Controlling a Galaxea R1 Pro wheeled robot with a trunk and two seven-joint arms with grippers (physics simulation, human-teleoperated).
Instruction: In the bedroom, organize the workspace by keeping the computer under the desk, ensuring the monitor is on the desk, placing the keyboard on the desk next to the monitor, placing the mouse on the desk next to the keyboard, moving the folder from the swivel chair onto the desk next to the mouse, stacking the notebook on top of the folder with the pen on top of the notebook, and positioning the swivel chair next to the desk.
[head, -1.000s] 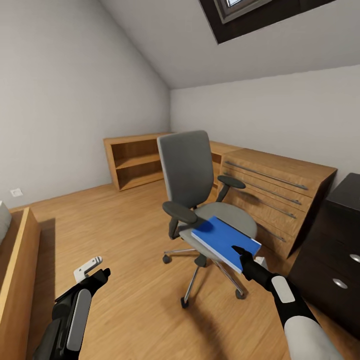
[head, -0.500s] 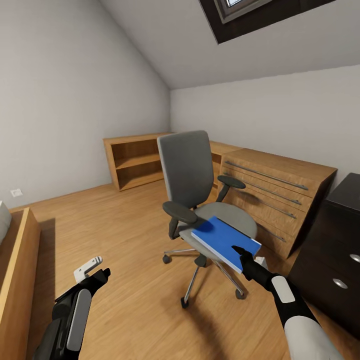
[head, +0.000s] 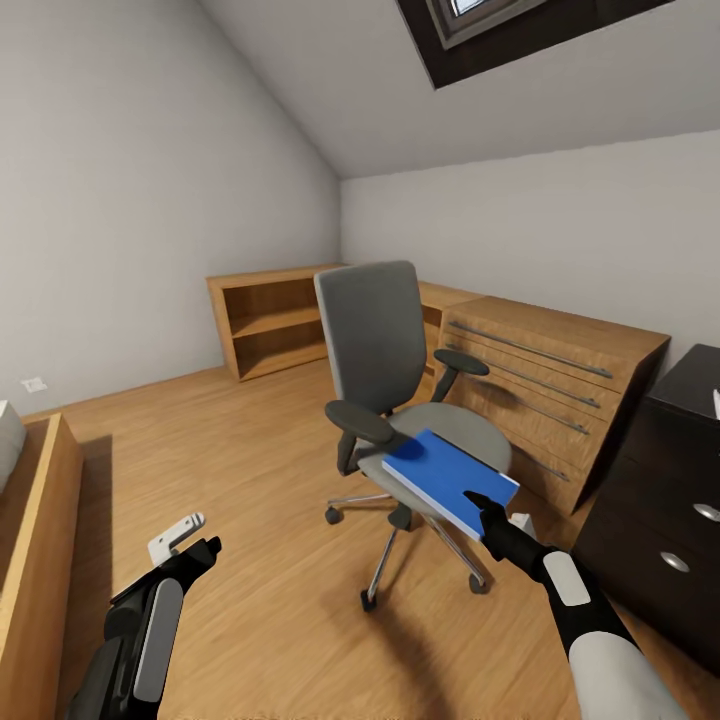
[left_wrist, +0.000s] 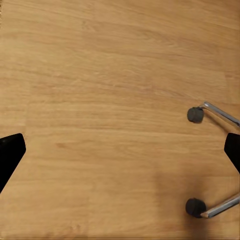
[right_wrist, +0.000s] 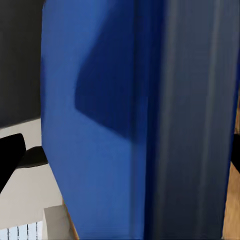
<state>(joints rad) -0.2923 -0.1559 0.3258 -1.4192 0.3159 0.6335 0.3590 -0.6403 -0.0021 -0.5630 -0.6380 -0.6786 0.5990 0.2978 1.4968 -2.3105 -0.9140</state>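
Wood floor (head: 260, 500); folder (head: 450, 480) corner between right fingers (head: 478, 500).

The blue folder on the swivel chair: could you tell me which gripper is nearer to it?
Right. The right gripper is at the blue folder's near corner; the left gripper hangs open over bare floor, well off to the chair's side.

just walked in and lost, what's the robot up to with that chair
It is going for the blue folder lying on the seat of the swivel chair. The right gripper is at the folder's near edge, with the folder between its fingers in the right wrist view, though a firm grasp cannot be confirmed. The left gripper hangs open over the wood floor, holding nothing.
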